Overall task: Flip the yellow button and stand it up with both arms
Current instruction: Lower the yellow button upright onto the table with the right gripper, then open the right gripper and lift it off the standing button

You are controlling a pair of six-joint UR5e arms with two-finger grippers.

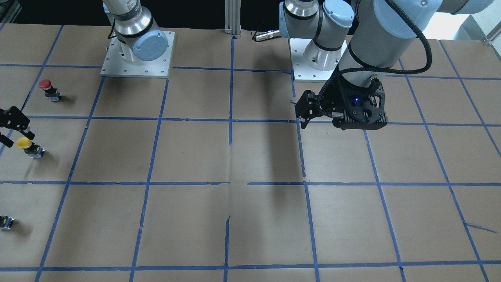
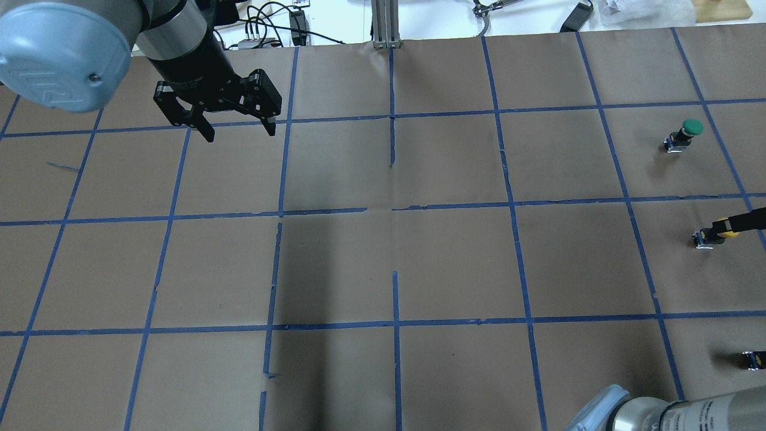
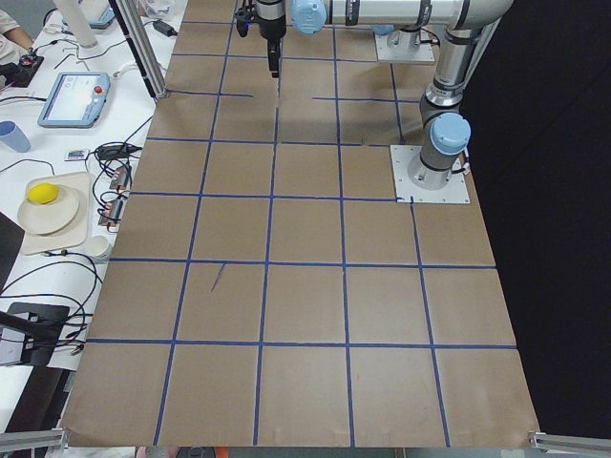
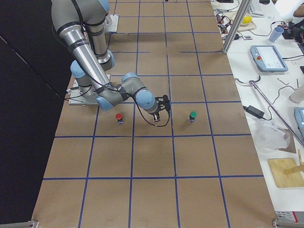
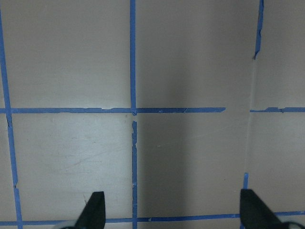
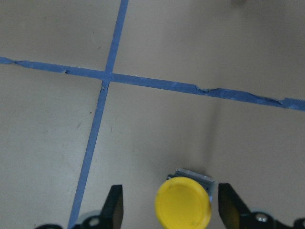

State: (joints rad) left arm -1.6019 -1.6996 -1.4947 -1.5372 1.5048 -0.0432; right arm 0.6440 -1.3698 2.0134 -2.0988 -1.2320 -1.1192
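Note:
The yellow button [image 1: 25, 143] sits on the brown paper on my right side, yellow cap over a dark blocky body. It looks upright. It also shows in the overhead view [image 2: 705, 238] and the right wrist view [image 6: 184, 203]. My right gripper [image 1: 19, 138] is low and open, with one finger on each side of the cap and a small gap on each side [image 6: 170, 189]. My left gripper [image 2: 239, 131] is open and empty, hovering far from the button on my left side [image 1: 301, 119], and its wrist view [image 5: 174, 207] shows only paper and tape.
A red-capped button [image 1: 46, 87] and a green-capped button [image 2: 688, 131] stand on either side of the yellow one. A tiny dark part [image 2: 753, 359] at the front view's edge is the green-capped button's body. The arm bases [image 1: 137, 55] stand on plates at the robot side. Blue tape lines grid the paper.

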